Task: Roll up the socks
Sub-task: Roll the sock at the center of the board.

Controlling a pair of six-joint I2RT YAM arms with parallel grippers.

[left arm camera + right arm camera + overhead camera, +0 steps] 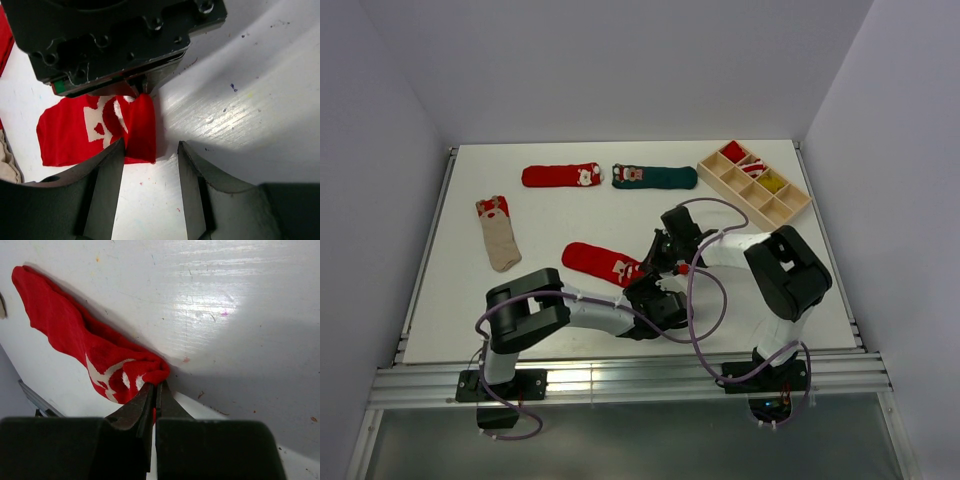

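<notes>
- The near red sock (598,262) lies flat on the table (573,353), a little toward 6 o'clock of its centre. Its toe points to 10 o'clock and its figured cuff end sits at 4 o'clock, where both wrists meet.
- The right gripper (154,387) is clenched on the cuff edge, and the cloth bunches just ahead of its tips.
- The left gripper (150,150) is released. Its fingers (107,175) stand apart, one touching or just beside the sock's edge, and the sock's end lies between them.
- To my eye the roll is only beginning. It would go best with the pinch firm and the cuff turned over toward 10 o'clock in small, tight turns, while the left fingers press the fold down so it cannot spring back.
- There is a risk that the two wrists, already crowded together, get in each other's way.
- The right arm has its elbow high at 4 o'clock and its forearm reaches in toward 10. The left arm runs low from 7 o'clock toward 3.
- The far red sock (558,176) and the green sock (655,176) lie at 12 o'clock, the beige sock (500,235) at 9, and the wooden tray (737,201) at 2.
</notes>
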